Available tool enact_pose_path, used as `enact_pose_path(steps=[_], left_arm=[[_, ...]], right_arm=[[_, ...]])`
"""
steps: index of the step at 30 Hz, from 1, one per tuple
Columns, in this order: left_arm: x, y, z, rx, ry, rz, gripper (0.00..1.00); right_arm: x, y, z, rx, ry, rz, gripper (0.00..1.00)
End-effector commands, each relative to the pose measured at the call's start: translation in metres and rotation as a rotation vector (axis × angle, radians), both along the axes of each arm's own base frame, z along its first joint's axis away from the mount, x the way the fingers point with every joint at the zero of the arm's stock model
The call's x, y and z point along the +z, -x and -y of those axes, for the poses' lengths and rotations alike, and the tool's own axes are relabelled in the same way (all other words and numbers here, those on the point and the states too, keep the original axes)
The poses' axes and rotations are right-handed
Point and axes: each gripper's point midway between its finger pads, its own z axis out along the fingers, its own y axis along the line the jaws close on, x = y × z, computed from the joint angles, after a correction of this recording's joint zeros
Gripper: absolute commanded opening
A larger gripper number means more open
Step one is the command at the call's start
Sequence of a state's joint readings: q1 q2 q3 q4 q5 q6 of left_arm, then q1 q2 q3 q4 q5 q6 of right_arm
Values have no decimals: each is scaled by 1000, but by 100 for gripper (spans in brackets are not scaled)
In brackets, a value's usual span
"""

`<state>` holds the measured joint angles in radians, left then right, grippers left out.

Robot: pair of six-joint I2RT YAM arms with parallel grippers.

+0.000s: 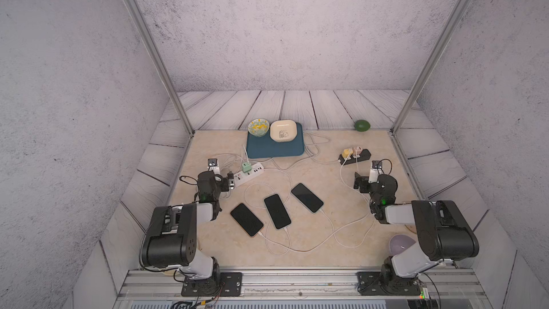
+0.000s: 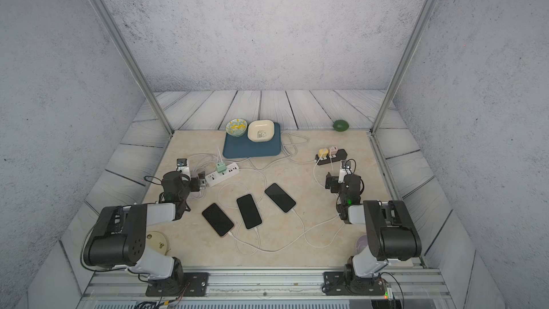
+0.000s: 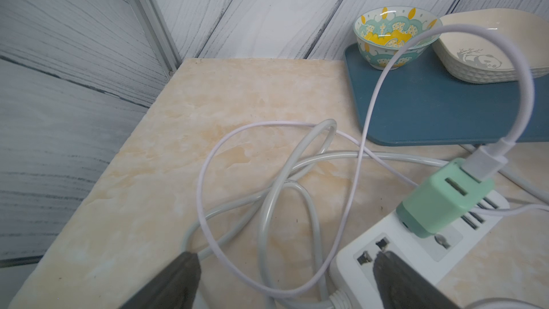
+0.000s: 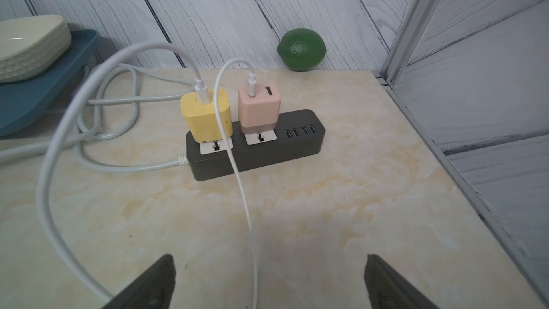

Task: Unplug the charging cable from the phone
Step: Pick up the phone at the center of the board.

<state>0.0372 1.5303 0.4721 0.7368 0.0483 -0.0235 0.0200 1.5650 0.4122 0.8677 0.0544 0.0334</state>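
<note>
Left gripper [image 3: 286, 260] — black jaws spread wide and empty, one fingertip over the white power strip [image 3: 416, 251], near its mint-green charger cube [image 3: 442, 200].
Right gripper [image 4: 269, 260] — likewise fully parted, gripping nothing; a white charging cable [image 4: 248, 212] runs between the jaws, ungripped.
Three slim black-glass phones [image 1: 277, 211] — flat, face up, mid-table between the arms, each with a cable in its near end. Which one is meant cannot be told.
Handling, judged: phone light and smooth, likely to skid on the beige marble-look tabletop [image 1: 231, 251] unless pinned. Cord is limp, so pinch the small stiff plug [image 1: 285, 228] and pull straight along the phone's length.
Room: open slab nearer the arm bases, though crossed by cable loops. Dark blue tray [image 1: 276, 153] stands well behind; side walls are close.
</note>
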Motion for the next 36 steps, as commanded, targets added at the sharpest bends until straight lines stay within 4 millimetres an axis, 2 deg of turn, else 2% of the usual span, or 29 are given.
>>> enact_pose_path(steps=[1, 24, 31, 36], left_arm=[[1, 0, -1, 2, -10, 2, 98], [1, 0, -1, 3, -10, 2, 98], [1, 0, 0, 1, -10, 3, 98], [8, -3, -2, 9, -4, -31, 98]], right_arm=[[1, -2, 3, -13, -5, 2, 99], [1, -2, 3, -11, 0, 2, 99], [17, 2, -12, 65, -6, -65, 99], [36, 13, -40, 194, -37, -161, 99]])
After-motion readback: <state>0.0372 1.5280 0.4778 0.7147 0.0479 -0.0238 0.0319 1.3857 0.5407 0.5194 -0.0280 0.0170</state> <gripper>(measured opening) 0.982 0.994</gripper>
